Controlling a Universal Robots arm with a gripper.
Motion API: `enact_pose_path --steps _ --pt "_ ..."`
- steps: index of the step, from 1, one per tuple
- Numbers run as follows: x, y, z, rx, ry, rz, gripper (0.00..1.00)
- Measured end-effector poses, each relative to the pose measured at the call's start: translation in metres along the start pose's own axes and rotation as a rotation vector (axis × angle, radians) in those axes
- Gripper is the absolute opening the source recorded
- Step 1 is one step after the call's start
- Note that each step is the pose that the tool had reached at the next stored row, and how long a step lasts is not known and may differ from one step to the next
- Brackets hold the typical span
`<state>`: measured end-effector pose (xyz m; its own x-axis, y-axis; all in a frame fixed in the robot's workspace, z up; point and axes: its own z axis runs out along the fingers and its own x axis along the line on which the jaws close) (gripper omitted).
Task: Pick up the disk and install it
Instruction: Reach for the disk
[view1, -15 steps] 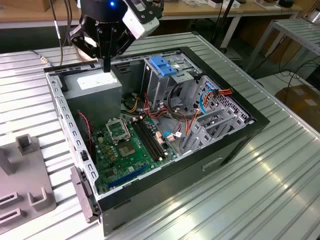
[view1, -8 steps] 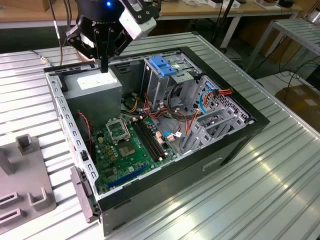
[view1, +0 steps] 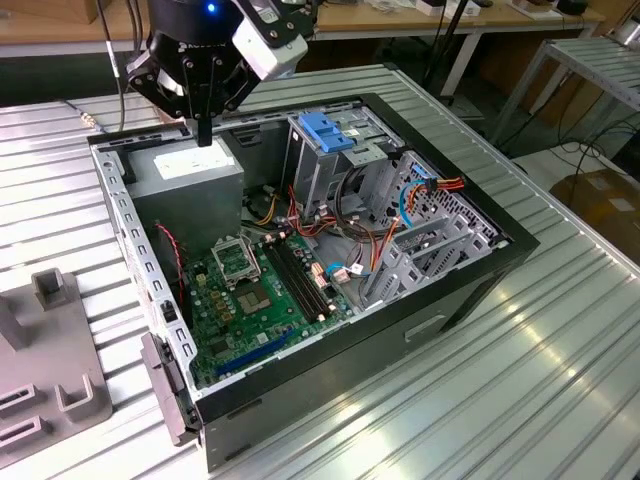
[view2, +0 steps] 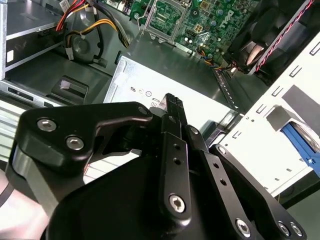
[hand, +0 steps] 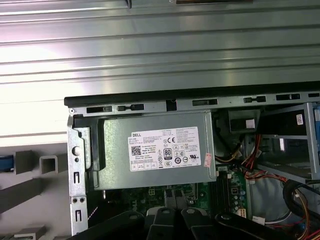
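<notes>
Ribbed table (view1: 560, 380) with open computer case (view1: 470, 290) on it. Over its grey power box (view1: 195, 180), gripper (view1: 205, 135) squeezed together, holding nothing. Outside the case, well apart from the gripper, blue edge of the disk (hand: 5, 163) beside a grey stand (hand: 25, 161).

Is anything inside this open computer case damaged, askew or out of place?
Nothing stands out. The computer case lies open, its power supply and motherboard sit square, and the cables look intact. The gripper hangs above the power supply.
</notes>
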<state>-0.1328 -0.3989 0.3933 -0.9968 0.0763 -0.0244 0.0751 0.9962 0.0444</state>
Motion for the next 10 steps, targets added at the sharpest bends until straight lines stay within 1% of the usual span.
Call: enact_pose_path --steps 10 --pt "0.0062 -0.0005 -0.0002 0.0000 0.0000 0.000 0.10"
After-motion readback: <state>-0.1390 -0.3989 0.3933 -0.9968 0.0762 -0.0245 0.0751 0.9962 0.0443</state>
